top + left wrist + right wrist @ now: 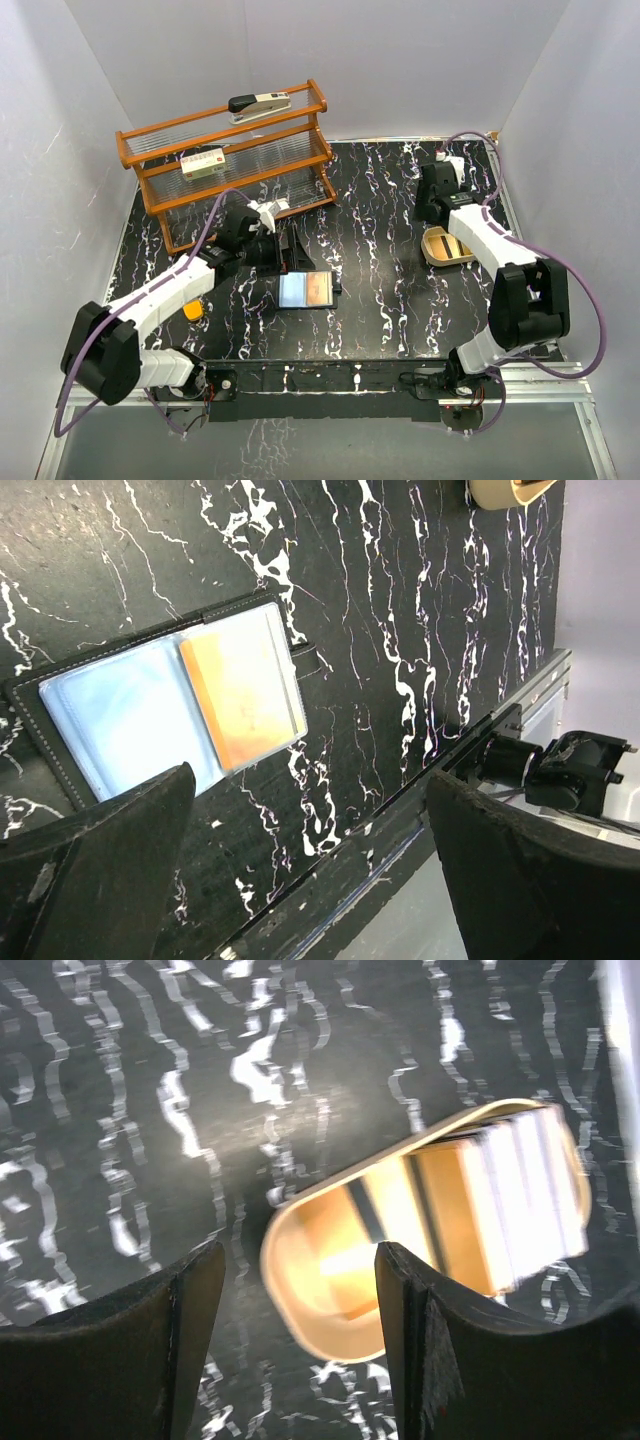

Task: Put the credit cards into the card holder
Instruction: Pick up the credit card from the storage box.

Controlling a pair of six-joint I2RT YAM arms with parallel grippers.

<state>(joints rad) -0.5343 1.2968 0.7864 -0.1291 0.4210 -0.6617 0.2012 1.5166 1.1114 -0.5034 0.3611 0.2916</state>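
Note:
The black card holder (305, 290) lies open on the table, its bluish lining up. An orange card (245, 695) sits in its right-hand pocket; the left pocket (125, 715) looks empty. My left gripper (290, 258) is open and empty just behind the holder, and its wide-apart fingers (100, 860) frame the table's front edge. My right gripper (432, 208) is open and empty above the tan oval tray (447, 247). In the right wrist view the tray (330, 1290) is blurred and holds several standing cards (480, 1210), orange and pale. I cannot pick out a dark card.
A wooden rack (235, 165) stands at the back left with a stapler (260, 105) on top and a white-and-red item (203, 163) on its shelf. A small orange block (193, 311) lies beside the left arm. White walls enclose the table.

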